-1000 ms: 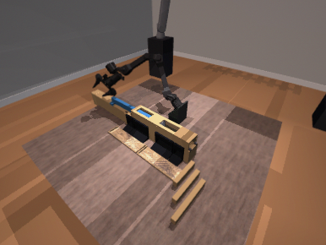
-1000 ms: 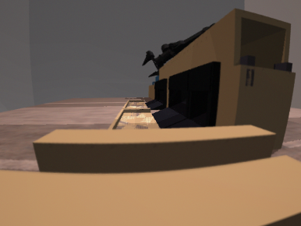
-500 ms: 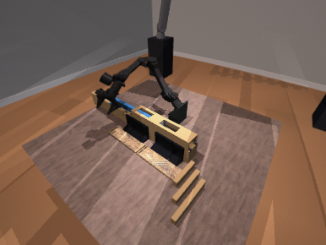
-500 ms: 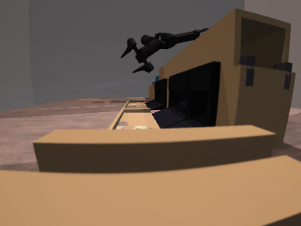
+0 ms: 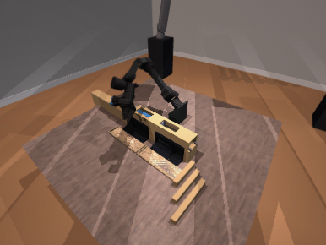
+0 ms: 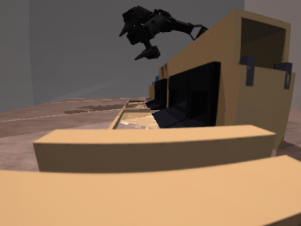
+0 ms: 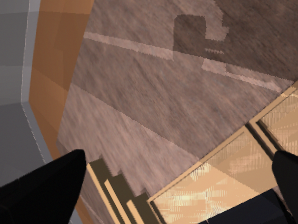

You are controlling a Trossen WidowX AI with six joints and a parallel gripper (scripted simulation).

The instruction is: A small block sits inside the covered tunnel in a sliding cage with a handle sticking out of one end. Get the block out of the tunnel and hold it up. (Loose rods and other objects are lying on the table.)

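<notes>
End effector (image 5: 120,111) (image 6: 129,46) (image 7: 180,160) fingers are standing wide apart, released and gripping nothing. In the top view, the end effector is hanging over the long pale-wood cage (image 5: 182,131) (image 6: 230,78), toward the part farther from the loose rods, and is hiding some of it. The exterior view is showing the two black fingertips (image 6: 137,58) pointing down and outward, apart from the cage. The jointed black arm (image 5: 156,76) (image 6: 175,26) is arching over from behind the cage.

The small block is staying out of sight; whether it is lying in the covered tunnel cannot be told from these views. Something bright blue (image 5: 144,113) (image 6: 157,79) is showing in an opening in the cage's top, beside the end effector, while a second rectangular opening is showing nearer the rods. Two dark brackets (image 6: 249,70) are hooking over the low wall at the cage's near end, below a square opening.

Black angled panels (image 5: 166,152) (image 6: 192,97) are lining the cage's front side, and shallow pale-wood frames (image 5: 160,162) (image 6: 136,118) (image 7: 220,170) are lying flat in front of them. Three straight pale-wood rods (image 5: 188,201) (image 6: 156,136) (image 7: 116,200) are resting on the brown, wood-grained table (image 5: 232,169) (image 6: 23,117) (image 7: 150,100), side by side near the cage's end. In the wrist view, they are appearing near the lower left fingertip.
</notes>
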